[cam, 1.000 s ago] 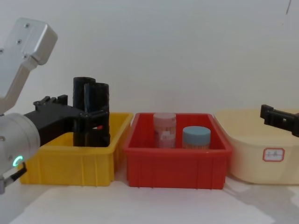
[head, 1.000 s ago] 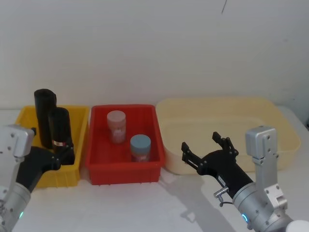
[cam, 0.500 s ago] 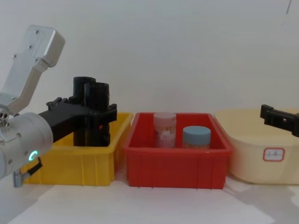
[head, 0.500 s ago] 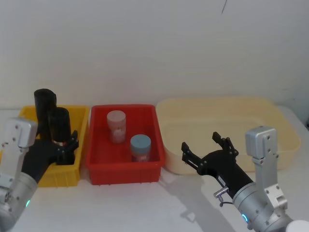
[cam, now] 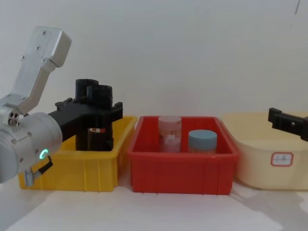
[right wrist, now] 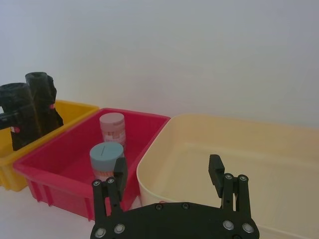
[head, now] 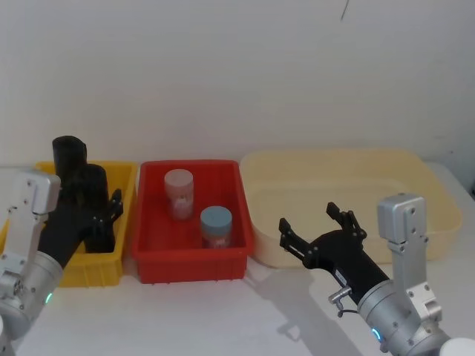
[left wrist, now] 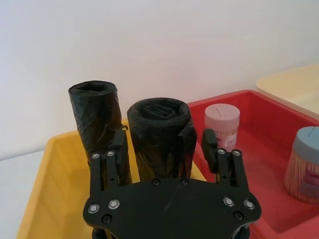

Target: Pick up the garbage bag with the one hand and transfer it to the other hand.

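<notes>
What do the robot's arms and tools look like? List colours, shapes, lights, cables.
The left tool and right tool are black, two-fingered, with silver screws. Left arm: thick silver, green lit ring. Right arm: silver-white, blue light, thin grey cable.

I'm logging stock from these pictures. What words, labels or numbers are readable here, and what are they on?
No text is legible.
On the garbage bag: small red-and-white label, too small to read.
On the cream tub: red-bordered white sticker, marks too blurred to read.
On the pink jar and the blue-lidded jar: printed labels, blurred, unreadable.
</notes>
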Motion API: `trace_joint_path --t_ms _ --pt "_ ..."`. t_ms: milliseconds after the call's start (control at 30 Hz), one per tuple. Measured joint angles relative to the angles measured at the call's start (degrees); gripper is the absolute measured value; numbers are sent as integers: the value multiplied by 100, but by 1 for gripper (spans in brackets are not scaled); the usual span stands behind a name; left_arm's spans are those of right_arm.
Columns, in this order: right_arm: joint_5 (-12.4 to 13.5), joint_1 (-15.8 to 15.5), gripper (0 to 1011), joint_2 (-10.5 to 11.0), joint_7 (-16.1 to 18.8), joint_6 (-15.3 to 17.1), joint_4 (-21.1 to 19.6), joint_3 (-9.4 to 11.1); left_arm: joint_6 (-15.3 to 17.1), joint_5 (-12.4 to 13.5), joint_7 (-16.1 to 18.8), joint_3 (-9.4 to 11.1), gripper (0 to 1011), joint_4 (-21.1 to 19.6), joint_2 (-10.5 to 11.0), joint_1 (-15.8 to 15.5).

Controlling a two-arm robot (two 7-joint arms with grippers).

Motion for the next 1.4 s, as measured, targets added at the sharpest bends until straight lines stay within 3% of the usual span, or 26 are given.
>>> trace_joint_path --t_ms 167,400,700,900,1400 --pt "0 0 1000 0 0 0 0 0 -71 -24 -35 -42 802 160 -79 -83" --pt "0 0 1000 0 0 0 0 0 -121 -49 -55 -102 553 297 -155 -144" --pt "0 0 1000 0 0 0 0 0 -161 -61 -57 -185 473 307 -209 -170" --pt "0 0 1000 0 0 0 0 0 -129 -43 -94 -225 436 63 -177 -210" --pt "0 0 1000 0 0 0 0 0 157 -103 -781 -169 376 -616 35 -548"
